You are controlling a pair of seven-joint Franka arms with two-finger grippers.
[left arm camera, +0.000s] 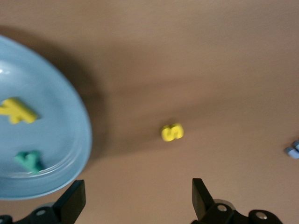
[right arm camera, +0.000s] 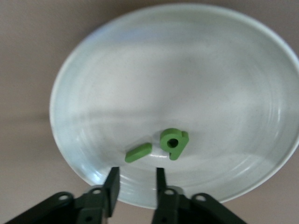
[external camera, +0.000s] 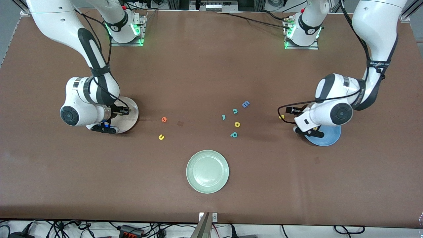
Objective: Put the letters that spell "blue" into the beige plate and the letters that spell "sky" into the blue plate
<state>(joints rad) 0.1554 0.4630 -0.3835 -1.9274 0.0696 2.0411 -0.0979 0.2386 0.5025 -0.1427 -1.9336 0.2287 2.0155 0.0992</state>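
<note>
The beige plate (external camera: 131,115) (right arm camera: 196,74) holds the green b (right arm camera: 174,142) and the straight green l (right arm camera: 138,152). My right gripper (right arm camera: 136,185) (external camera: 105,128) hovers over the plate's edge, open and empty. The orange e (external camera: 164,119) and yellow u (external camera: 161,137) lie on the table toward the middle. In the blue plate (external camera: 331,137) (left arm camera: 56,130) lie the yellow k (left arm camera: 16,111) and teal y (left arm camera: 29,161). Beside that plate my left gripper (left arm camera: 138,200) (external camera: 310,131) stands wide open with nothing in it. The yellow s (left arm camera: 172,132) (external camera: 281,116) rests on the table next to it.
A pale green plate (external camera: 207,171) sits nearer the front camera at mid-table. Loose letters cluster in the middle: a blue E (external camera: 245,104), teal c (external camera: 235,111), a small teal piece (external camera: 223,116), a yellow d-like letter (external camera: 237,124) and teal p (external camera: 234,134).
</note>
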